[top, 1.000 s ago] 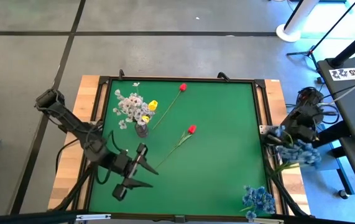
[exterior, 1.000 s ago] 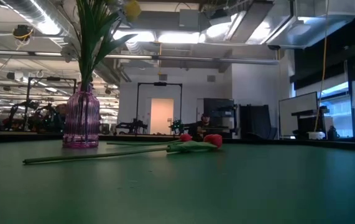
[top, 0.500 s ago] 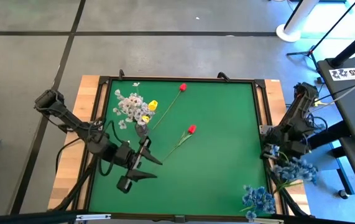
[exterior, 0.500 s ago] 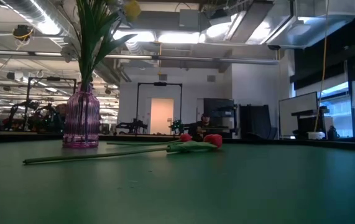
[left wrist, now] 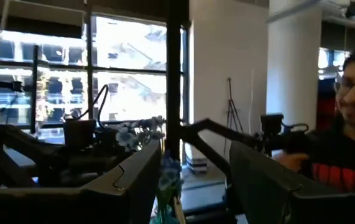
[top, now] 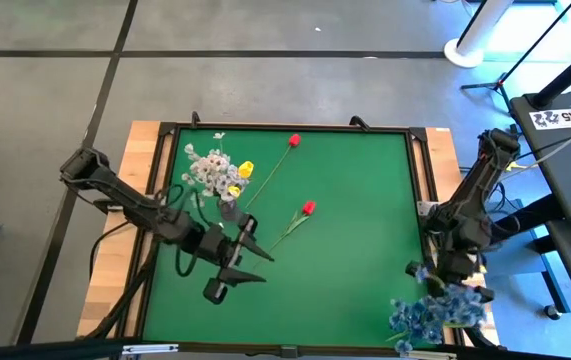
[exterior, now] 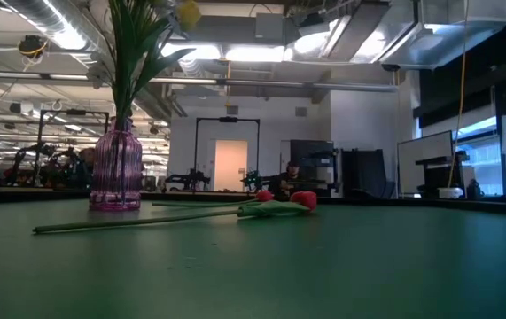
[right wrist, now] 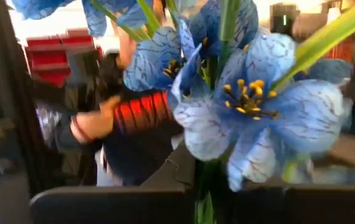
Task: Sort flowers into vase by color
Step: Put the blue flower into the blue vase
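A pink glass vase (top: 228, 210) (exterior: 116, 170) stands upright on the green mat and holds white blossom sprays (top: 205, 172) and yellow tulips (top: 245, 169). Two red tulips (top: 293, 141) (top: 308, 208) lie flat on the mat, both (exterior: 301, 200) showing in the low view. My left gripper (top: 263, 267) (left wrist: 193, 186) hovers open beside the nearer tulip's stem end. My right gripper (top: 445, 280) (right wrist: 205, 202) is shut on a blue blossom spray (top: 452, 302) by the near right corner, next to another blue bunch (top: 412, 320). My right gripper holds the blue spray by its green stem (right wrist: 206, 186), pinched between the two fingers. The blossoms (right wrist: 252, 112) stand out past the fingertips, toward the table's near edge. Whether the spray touches the other blue bunch cannot be told.
A raised black frame (top: 295, 128) borders the mat, with wooden table edge (top: 145, 150) outside it. A person (left wrist: 351, 124) shows in the room beyond the table in the left wrist view, and a bare forearm and a dark shirt with red lettering in the right wrist view.
My right gripper has swung from beyond the table's right edge toward the near edge, carrying the blue spray down next to the blue bunch at the near right corner. My left gripper has moved toward the table's right, closer to the nearer red tulip's stem.
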Action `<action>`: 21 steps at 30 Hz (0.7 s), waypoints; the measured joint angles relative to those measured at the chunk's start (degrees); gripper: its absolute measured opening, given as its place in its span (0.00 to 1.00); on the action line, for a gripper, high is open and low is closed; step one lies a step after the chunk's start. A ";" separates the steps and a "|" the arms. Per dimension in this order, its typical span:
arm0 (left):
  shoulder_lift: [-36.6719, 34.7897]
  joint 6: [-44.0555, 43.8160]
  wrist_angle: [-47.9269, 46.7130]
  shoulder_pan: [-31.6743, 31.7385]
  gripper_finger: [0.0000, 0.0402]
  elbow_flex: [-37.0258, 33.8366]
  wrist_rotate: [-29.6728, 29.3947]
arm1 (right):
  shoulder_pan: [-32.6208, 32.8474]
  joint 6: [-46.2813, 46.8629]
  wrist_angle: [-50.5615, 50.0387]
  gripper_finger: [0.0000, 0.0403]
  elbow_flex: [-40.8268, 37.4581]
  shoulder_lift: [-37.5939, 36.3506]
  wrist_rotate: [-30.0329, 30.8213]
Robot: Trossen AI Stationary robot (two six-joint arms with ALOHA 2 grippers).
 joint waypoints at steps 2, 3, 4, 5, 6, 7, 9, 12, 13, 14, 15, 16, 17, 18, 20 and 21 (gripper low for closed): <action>1.64 -0.23 1.11 0.43 0.47 0.00 0.48 | 0.00 1.31 -0.36 0.10 0.07 0.86 0.00; 2.48 -0.52 1.36 0.66 0.47 0.15 0.51 | -0.01 1.59 -1.14 0.13 0.51 0.92 -0.01; 3.49 -0.94 1.21 0.81 0.47 0.70 0.52 | 0.00 1.70 -2.54 0.16 1.21 0.92 -0.02; 4.62 -1.16 0.69 0.95 0.47 1.57 0.52 | -0.02 1.71 -4.66 0.19 2.06 0.89 -0.02; 5.77 -1.17 -0.15 1.05 0.47 2.58 0.55 | -0.13 1.75 -7.41 0.22 3.19 0.90 -0.02; 6.80 -1.12 -1.19 1.11 0.47 3.77 0.54 | -0.13 1.84 -10.61 0.25 4.47 0.90 -0.02; 8.39 -1.09 -4.31 1.11 0.47 6.48 -0.16 | -0.13 2.56 -17.20 0.30 7.38 0.90 -0.19; 9.65 -1.53 -10.61 1.13 0.47 10.18 -4.40 | -0.12 2.86 -28.45 0.37 12.10 0.78 -4.49; 9.94 -1.82 -12.60 1.15 0.47 11.19 -5.85 | -0.11 2.93 -32.08 0.39 13.64 0.60 -6.52; 10.18 -2.49 -14.58 1.15 0.47 12.11 -7.08 | -0.11 3.38 -35.43 0.40 15.25 0.45 -8.21; 10.29 -3.02 -16.34 1.16 0.47 12.88 -7.70 | -0.11 4.65 -38.74 0.41 17.00 0.33 -9.28; 10.29 -3.60 -18.06 1.17 0.47 13.43 -8.28 | -0.11 6.18 -42.07 0.42 18.63 0.12 -9.57; 10.29 -4.45 -19.59 1.22 0.47 13.84 -8.86 | -0.11 7.50 -45.02 0.42 19.99 -0.14 -9.43; 10.29 -5.24 -20.68 1.39 0.47 14.03 -9.52 | -0.11 8.72 -47.60 0.42 21.36 -0.40 -8.81; 10.29 -7.63 -23.12 1.72 0.47 14.08 -10.99 | -0.13 11.56 -51.24 0.42 23.48 -0.88 -6.82; 10.39 -8.91 -24.22 2.09 0.47 14.08 -11.34 | -0.13 13.21 -52.97 0.42 24.37 -1.13 -5.94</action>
